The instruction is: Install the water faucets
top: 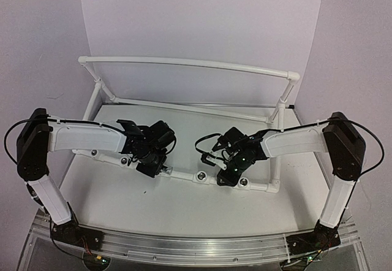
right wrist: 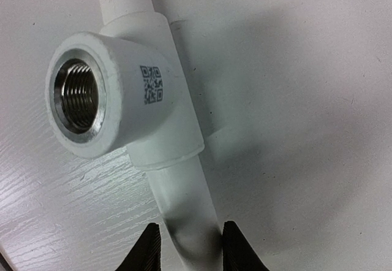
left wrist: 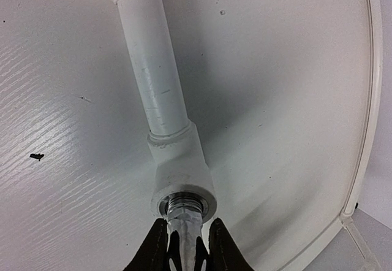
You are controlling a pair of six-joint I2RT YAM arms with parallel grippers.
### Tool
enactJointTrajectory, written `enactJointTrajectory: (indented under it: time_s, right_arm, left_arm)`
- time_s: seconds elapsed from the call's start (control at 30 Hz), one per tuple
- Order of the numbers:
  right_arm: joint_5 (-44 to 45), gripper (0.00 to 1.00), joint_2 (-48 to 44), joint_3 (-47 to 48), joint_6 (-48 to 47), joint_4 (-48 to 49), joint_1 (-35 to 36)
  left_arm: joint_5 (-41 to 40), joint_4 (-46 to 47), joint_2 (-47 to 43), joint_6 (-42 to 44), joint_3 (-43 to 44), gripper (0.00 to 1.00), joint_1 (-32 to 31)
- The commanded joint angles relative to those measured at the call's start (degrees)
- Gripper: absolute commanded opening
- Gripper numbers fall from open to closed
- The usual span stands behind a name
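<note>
1. Faucet (left wrist: 184,209): a small chrome tap is shown with its threaded end entered in a socket (left wrist: 160,206) on the pipe (left wrist: 153,68). How far it is screwed home cannot be told.
2. Left end effector (left wrist: 187,234): it is closed narrowly on the faucet body, with a finger against each side.
3. Right end effector (right wrist: 191,229): it is closed on the pipe itself, just beside a tee (right wrist: 153,136) whose empty socket (right wrist: 76,96) is turned up from the surface (right wrist: 306,160).
4. Handling, as judged: the faucet is taken to be rigid, light and polished, hence slippery. Hold is best taken on the body next to the hexagon, not on the spout, so that turning is kept on the thread's axis.
5. The pipe is judged stiff but light. It is likely to shift unless steadied.
</note>
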Motion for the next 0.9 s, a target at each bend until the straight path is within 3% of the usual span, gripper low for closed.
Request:
enactJointTrajectory:
  time_s: [0.0,0.17,0.47,0.87]
  right_arm:
    - [-0.73,0.32,-1.54,0.15,-0.46,-1.28,0.28]
    - [-0.79,0.31,-1.54,0.12,-0.46,-1.33,0.26]
    - [-0.91,0.29,-1.59,-0.06,-0.72,-1.68,0.24]
    - [-1.17,0.28,-1.69,0.01,-0.81,-1.93,0.24]
  left_arm:
    - [0.11,-2.74,0.2,-12.8,3.43,0.09,0.8]
    - [1.52,-5.0,2.41,-7.87,6.32,0.0,1.85]
    - [4.23,-7.4,6.57,3.73,9.95,0.0,3.56]
    - [1.89,-9.31,7.83,16.9,12.37,0.0,3.54]
